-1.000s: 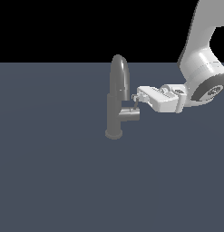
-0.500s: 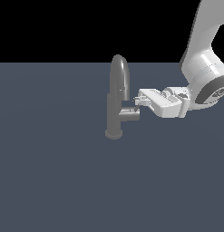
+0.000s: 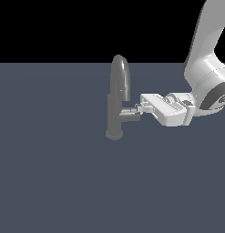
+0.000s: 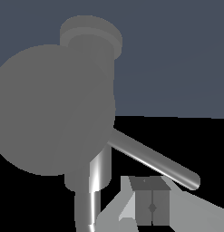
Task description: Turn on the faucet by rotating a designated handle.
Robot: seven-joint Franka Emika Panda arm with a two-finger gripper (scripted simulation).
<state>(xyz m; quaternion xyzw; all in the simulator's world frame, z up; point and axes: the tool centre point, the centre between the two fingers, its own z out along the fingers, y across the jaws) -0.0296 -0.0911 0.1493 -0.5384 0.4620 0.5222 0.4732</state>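
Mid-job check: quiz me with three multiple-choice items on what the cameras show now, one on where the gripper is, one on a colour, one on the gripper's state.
1. Where is the gripper relative to the faucet?
A. At the side stub on the exterior view's right
B. Above the arched spout
C. Down at the round base

2. What colour is the faucet?
A. Bright red
B. Dull grey
C. Gold

3. How do the gripper's fingers stand?
A. Spread wide around the spout
B. Together, with nothing between them
C. Clamped on the round base

Answers:
1. A: in the exterior view the fingertips meet the end of the stub, right of the body.
2. B: both views show it plain grey metal.
3. B: the wrist view shows the two pads pressed together, with the handle passing beside them, not between.
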